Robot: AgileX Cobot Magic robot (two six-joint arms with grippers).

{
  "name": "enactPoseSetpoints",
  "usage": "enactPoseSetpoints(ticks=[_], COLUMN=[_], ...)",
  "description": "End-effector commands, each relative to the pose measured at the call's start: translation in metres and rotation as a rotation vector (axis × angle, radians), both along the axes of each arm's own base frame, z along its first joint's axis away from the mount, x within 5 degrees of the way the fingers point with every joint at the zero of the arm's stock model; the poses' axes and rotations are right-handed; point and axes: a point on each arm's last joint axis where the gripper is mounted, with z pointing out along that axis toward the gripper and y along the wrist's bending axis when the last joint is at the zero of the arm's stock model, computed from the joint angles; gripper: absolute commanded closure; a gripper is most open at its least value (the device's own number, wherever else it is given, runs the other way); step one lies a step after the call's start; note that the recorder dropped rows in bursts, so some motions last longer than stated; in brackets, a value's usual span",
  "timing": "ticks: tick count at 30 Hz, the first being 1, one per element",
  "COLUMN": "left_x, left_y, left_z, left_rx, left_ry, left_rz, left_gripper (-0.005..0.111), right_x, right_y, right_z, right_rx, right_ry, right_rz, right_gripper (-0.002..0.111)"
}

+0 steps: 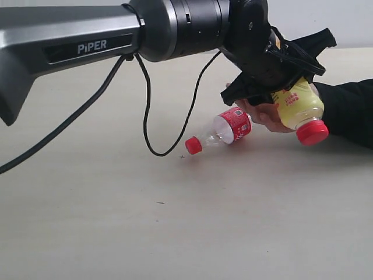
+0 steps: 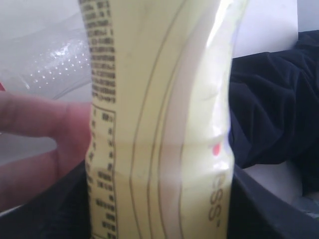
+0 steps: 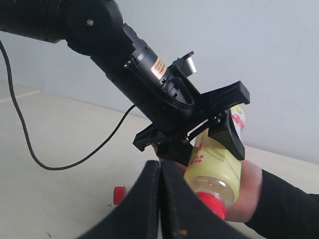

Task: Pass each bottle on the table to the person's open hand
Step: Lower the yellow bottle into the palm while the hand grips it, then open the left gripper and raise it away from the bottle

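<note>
My left gripper is closing on the yellow bottle, which is tilted, red cap down. The bottle's body rests in the person's open hand. The left wrist view is filled by the yellow bottle, with dark jaws against both its sides and the person's fingers beside it. A clear bottle with a red label lies on its side on the table, just left of the hand. My right gripper is shut and empty, with the left gripper beyond it.
The person's black sleeve reaches in from the right edge. A black cable hangs from the left arm and loops onto the table near the clear bottle's red cap. The left arm's body spans the top left.
</note>
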Motion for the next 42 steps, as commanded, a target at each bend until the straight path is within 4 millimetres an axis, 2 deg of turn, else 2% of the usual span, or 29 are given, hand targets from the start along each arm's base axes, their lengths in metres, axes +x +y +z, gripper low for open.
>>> enactPoseSetpoints(ticks=[1, 9, 11, 13, 17, 19, 21, 31, 39, 42], left_x=[0.0009, 0.0011, 0.0011, 0.0011, 0.0013, 0.0014, 0.0014, 0.0014, 0.0014, 0.0001], left_y=[-0.0024, -0.0026, -0.0026, -0.0026, -0.0027, -0.0028, -0.0028, -0.0028, -0.0028, -0.0015], left_z=[0.0020, 0.0019, 0.0019, 0.0019, 0.0022, 0.0023, 0.0023, 0.0023, 0.0023, 0.0111], left_rx=[0.006, 0.004, 0.005, 0.005, 0.008, 0.007, 0.008, 0.019, 0.023, 0.015], left_ry=[-0.047, -0.051, -0.052, -0.052, -0.061, -0.062, -0.063, -0.076, -0.080, -0.097], left_rz=[-0.030, -0.031, -0.033, -0.033, -0.040, -0.040, -0.041, -0.058, -0.064, -0.070], left_gripper=[0.107, 0.107, 0.104, 0.093, 0.063, 0.051, 0.045, 0.034, 0.034, 0.034], right_x=[-0.0002, -0.0002, -0.0002, -0.0002, -0.0002, -0.0002, -0.0002, -0.0002, -0.0002, -0.0002], right_y=[-0.0006, -0.0006, -0.0006, -0.0006, -0.0006, -0.0006, -0.0006, -0.0006, -0.0006, -0.0006], right_z=[0.0000, 0.0000, 0.0000, 0.0000, 0.0000, 0.0000, 0.0000, 0.0000, 0.0000, 0.0000], right_rx=[0.006, 0.006, 0.006, 0.006, 0.006, 0.006, 0.006, 0.006, 0.006, 0.006], right_ry=[-0.008, -0.008, -0.008, -0.008, -0.008, -0.008, -0.008, -0.008, -0.008, -0.008], right_rz=[-0.005, -0.005, -0.005, -0.005, -0.005, -0.005, -0.005, -0.005, -0.005, -0.005], right_gripper=[0.108, 0.108, 0.108, 0.108, 0.108, 0.108, 0.108, 0.108, 0.108, 0.108])
